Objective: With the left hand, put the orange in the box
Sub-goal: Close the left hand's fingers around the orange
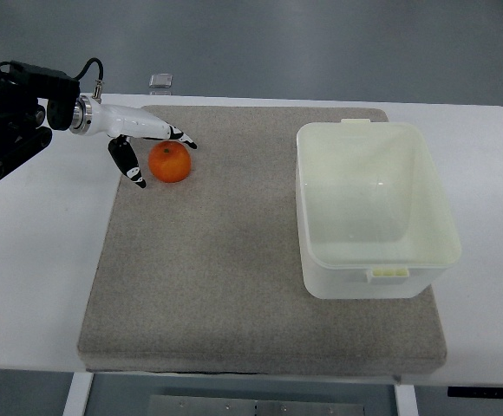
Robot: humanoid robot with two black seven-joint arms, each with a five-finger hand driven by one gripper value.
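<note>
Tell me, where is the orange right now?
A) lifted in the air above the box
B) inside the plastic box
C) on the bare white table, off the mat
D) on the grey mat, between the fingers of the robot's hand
D: the orange sits on the grey mat with the left hand spread around it, fingers on both sides, while the plastic box stands empty to the right.

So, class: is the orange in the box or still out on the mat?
Out. The orange lies on the grey mat, between the spread fingers of the left hand. The box sits empty, well to its right.
</note>
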